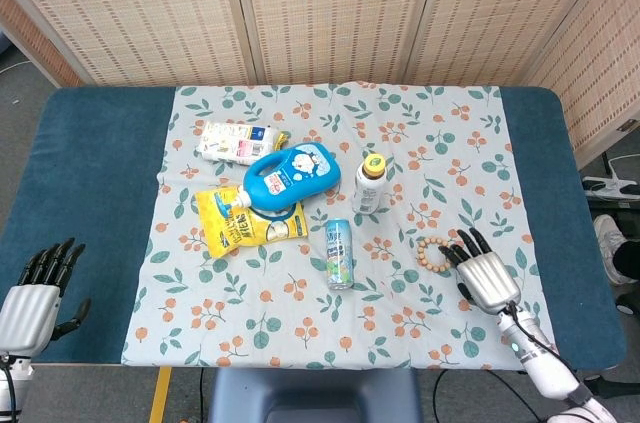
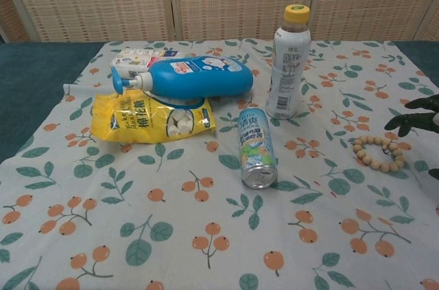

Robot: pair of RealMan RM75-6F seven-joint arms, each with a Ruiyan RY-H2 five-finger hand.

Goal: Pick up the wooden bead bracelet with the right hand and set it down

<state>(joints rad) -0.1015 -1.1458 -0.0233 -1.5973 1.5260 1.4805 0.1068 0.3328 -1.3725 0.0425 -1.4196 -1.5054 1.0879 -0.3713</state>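
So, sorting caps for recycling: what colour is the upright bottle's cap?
Yellow; the cap of the upright bottle shows best in the chest view.

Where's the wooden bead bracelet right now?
The wooden bead bracelet lies flat on the floral cloth, right of the lying can, with the right robot hand just beside it.
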